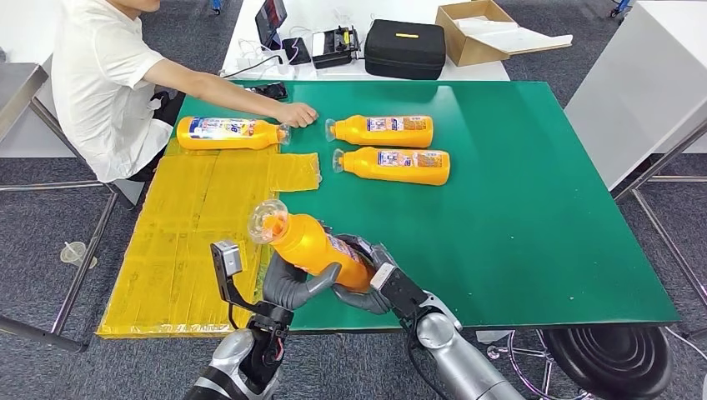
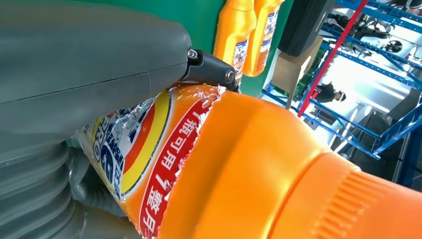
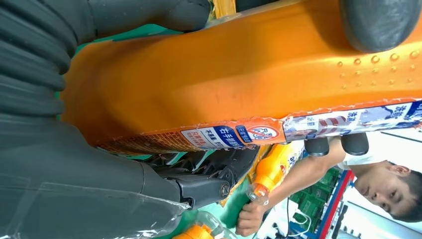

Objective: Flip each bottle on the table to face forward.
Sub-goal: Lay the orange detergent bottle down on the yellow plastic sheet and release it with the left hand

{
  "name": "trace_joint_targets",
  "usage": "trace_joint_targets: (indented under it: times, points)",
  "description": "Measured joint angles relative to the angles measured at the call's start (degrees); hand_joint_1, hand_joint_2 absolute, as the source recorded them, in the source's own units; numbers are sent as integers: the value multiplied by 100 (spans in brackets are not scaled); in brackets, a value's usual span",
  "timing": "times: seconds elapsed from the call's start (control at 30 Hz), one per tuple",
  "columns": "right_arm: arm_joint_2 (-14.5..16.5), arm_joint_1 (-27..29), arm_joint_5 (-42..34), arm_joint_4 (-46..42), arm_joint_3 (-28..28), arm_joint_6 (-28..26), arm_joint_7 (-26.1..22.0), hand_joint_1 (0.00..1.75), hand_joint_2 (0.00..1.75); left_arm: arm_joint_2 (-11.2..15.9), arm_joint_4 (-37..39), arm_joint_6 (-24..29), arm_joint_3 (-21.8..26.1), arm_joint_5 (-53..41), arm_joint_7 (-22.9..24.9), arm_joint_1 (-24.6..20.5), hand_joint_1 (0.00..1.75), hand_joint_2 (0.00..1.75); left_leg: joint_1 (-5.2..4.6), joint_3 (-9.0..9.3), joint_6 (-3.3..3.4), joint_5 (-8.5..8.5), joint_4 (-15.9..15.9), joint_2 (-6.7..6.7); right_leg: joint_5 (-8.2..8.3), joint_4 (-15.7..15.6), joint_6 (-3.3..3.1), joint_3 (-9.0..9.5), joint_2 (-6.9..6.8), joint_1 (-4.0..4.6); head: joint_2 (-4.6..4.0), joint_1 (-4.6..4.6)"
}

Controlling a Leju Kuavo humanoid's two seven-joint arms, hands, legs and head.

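An orange bottle (image 1: pixel 310 244) with a clear cap is held tilted above the table's near edge, cap up and to the left. My left hand (image 1: pixel 293 286) grips its lower body from below, and my right hand (image 1: pixel 373 282) holds its base end. Both wrist views show this bottle (image 2: pixel 239 169) (image 3: pixel 224 84) up close, with its label partly visible. Two more orange bottles (image 1: pixel 383 131) (image 1: pixel 393 165) lie side by side on the green table (image 1: pixel 534 208), caps to the left. A further bottle (image 1: pixel 229 132) lies at the far left on a yellow sheet.
A person in a white shirt (image 1: pixel 100 83) sits at the far left, one hand (image 1: pixel 296 114) resting on the table by the left bottle's cap. A yellow sheet (image 1: pixel 192 242) covers the table's left part. A black case (image 1: pixel 405 48) and cardboard box (image 1: pixel 479 29) sit beyond.
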Motion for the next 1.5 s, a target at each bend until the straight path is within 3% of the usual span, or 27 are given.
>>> trace_joint_targets:
  times: [0.13,0.43,0.5,0.57,0.63,0.7,0.77,0.87,0.93,1.07,1.17,1.33,1.5]
  points:
    - [0,0,0,2,1,0,-1,175,175,1,-6,-3,3,2,0,0,171,175,0,0,0,0,0,0,0,0,0,0,0,0,0,0]
    - [5,-32,-33,36,15,20,-70,175,175,42,-4,-462,36,290,95,-6,175,175,0,0,0,0,0,0,0,0,0,-1,0,0,0,0]
    - [12,-47,-35,59,16,22,-93,87,175,51,-3,-495,37,245,58,-12,175,175,0,0,0,0,0,0,0,0,0,-1,0,0,0,0]
    - [19,-53,-33,79,16,21,-99,0,87,54,-5,-441,36,100,-36,-12,175,175,0,0,0,0,0,0,0,0,0,-1,0,0,0,1]
    - [48,-40,39,99,15,-60,-41,0,0,52,-73,-97,32,-263,-286,37,175,175,0,0,0,0,0,1,0,0,0,0,1,0,0,2]
    - [139,40,300,119,14,-490,32,0,0,68,-333,550,48,-817,-579,197,175,175,0,-1,0,-1,-1,3,0,0,0,-1,2,1,0,2]
    - [277,193,722,109,0,-1404,49,0,0,117,-742,1137,115,-1328,-711,441,175,175,2,-2,-1,-2,-1,3,-2,0,-1,-5,1,2,0,1]
    - [479,452,1218,-28,-116,-3099,-28,0,0,203,-1380,1508,290,-1662,-744,821,175,175,4,-10,-3,-3,-2,2,-6,1,-4,-15,0,4,0,0]
    - [558,579,1297,-173,-249,-3792,-99,0,0,249,-1737,1581,401,-1681,-747,998,175,175,4,-13,-4,-3,-3,3,-7,1,-5,-18,1,4,0,0]
    - [661,758,1204,-418,-504,-4321,-322,0,0,318,-2163,1869,522,-1938,-858,1155,175,175,2,-14,-3,-4,-3,1,-7,0,-5,-17,0,1,0,2]
    - [728,882,969,-622,-790,-4608,-480,0,0,433,-2308,2609,562,-3056,-1031,1187,175,175,2,-11,-2,-3,-2,0,-5,0,-4,-14,0,0,0,2]
    - [827,1079,62,-1037,-1572,-4328,-445,0,0,682,-2344,3425,700,-4879,-962,1302,175,175,2,-10,-2,-2,-2,1,-4,0,-3,-13,1,1,0,1]
    - [945,1117,10,-1361,-2289,-4274,-484,0,0,816,-2268,3920,851,-6218,-605,1273,175,175,2,-10,-2,-2,-2,1,-4,0,-3,-15,0,1,0,1]
